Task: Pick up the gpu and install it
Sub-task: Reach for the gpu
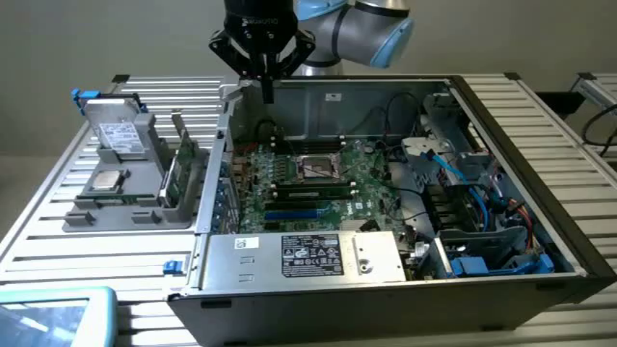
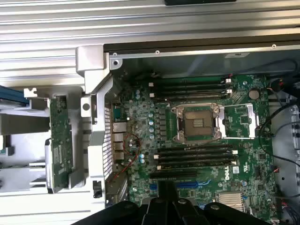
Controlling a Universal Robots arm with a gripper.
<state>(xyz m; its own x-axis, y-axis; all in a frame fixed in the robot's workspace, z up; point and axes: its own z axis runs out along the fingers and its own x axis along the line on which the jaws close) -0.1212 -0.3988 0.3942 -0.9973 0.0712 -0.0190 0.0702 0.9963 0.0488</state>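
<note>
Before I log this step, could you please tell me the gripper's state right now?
Gripper: shut, holding nothing; the gpu stands in the tray.

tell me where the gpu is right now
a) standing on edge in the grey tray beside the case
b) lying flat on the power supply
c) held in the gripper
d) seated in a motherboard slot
a: the gpu stands on edge in the grey tray to the exterior view's left of the open case, and the gripper hangs shut and empty above the case.
</note>
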